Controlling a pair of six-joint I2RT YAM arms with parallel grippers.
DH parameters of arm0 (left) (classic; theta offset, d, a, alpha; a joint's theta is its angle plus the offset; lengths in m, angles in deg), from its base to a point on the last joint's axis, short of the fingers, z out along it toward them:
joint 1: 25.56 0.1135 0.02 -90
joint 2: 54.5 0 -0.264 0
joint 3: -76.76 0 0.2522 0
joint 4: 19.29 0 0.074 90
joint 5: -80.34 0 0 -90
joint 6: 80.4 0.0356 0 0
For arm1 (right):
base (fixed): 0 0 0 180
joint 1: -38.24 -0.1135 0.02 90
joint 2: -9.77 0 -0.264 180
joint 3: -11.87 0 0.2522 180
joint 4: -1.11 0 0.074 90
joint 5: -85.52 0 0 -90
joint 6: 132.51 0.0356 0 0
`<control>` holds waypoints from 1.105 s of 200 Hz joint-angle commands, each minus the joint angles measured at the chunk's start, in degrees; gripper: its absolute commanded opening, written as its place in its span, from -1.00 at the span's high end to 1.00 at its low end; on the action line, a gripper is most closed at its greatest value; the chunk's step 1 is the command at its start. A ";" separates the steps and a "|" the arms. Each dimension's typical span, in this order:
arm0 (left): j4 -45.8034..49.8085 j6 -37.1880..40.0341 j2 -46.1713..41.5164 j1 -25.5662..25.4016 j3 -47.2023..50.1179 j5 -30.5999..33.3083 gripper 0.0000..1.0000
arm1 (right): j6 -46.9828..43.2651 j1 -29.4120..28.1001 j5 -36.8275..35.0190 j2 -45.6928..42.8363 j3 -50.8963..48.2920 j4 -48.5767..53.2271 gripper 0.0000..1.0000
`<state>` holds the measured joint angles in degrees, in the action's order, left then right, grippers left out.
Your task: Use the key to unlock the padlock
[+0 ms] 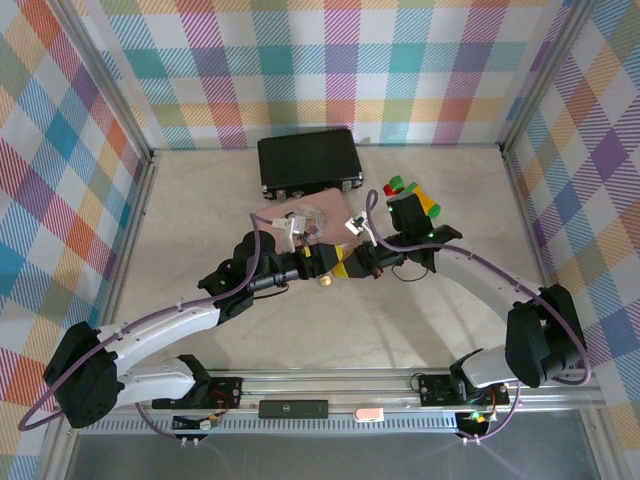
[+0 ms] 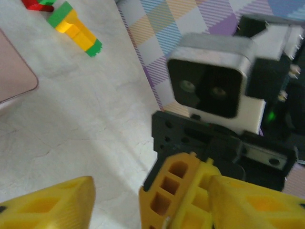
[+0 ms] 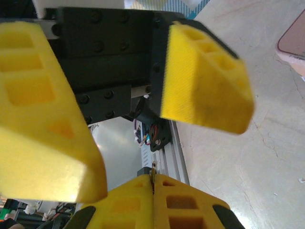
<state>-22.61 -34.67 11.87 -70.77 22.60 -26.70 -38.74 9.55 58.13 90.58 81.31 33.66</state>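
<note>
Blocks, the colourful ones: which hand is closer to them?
Right. The right hand lies just left of the blocks, toward the robot; the left hand meets it from farther left.

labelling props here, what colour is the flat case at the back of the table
Black; the flat rectangular case shows best in the top external view.

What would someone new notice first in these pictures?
Two yellow-fingered end effectors meet mid-table: the left end effector stands open around the right end effector, shut on what looks like the key. Behind them lie bright toy blocks, a pink tin and a black case.
</note>
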 commanded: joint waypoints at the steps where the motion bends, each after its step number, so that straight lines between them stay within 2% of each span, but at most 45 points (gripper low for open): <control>1: -0.70 2.64 -0.72 0.35 -1.62 -3.42 -0.03 | -1.85 -0.14 0.72 0.57 1.47 1.09 1.00; 31: -0.27 2.92 0.11 0.38 -1.57 -4.52 0.34 | -1.31 -0.18 0.43 0.10 1.12 0.46 1.00; 87: -3.16 1.56 1.90 0.35 -1.77 -7.19 0.64 | -1.08 -0.14 -0.51 -0.67 0.50 0.29 1.00; 109: -3.48 1.28 2.25 0.37 -1.63 -7.90 1.00 | -0.87 -0.14 -0.64 -0.91 0.58 0.02 1.00; 133: -3.42 0.94 1.63 0.35 -1.37 -7.11 1.00 | -0.08 -0.14 -2.22 -1.64 0.60 -0.14 1.00; 158: -2.17 0.87 -0.62 0.32 -0.17 -0.33 1.00 | 4.04 0.03 -8.27 -4.60 -1.03 -1.67 0.40; 180: -2.94 -0.45 -2.41 0.35 1.86 7.90 1.00 | 10.64 0.11 -15.08 -9.00 -5.01 -6.93 0.07; 192: -5.43 -1.70 -2.70 0.38 3.37 11.11 1.00 | 15.05 0.04 -18.45 -10.96 -7.51 -10.93 0.00; 221: -11.02 -4.75 -1.94 -0.91 6.05 17.77 1.00 | 27.44 -0.07 -23.40 -14.35 -14.68 -24.43 -0.01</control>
<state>-27.70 -36.36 9.88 -70.45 26.45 -17.13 -23.55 9.66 41.48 78.08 71.25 22.29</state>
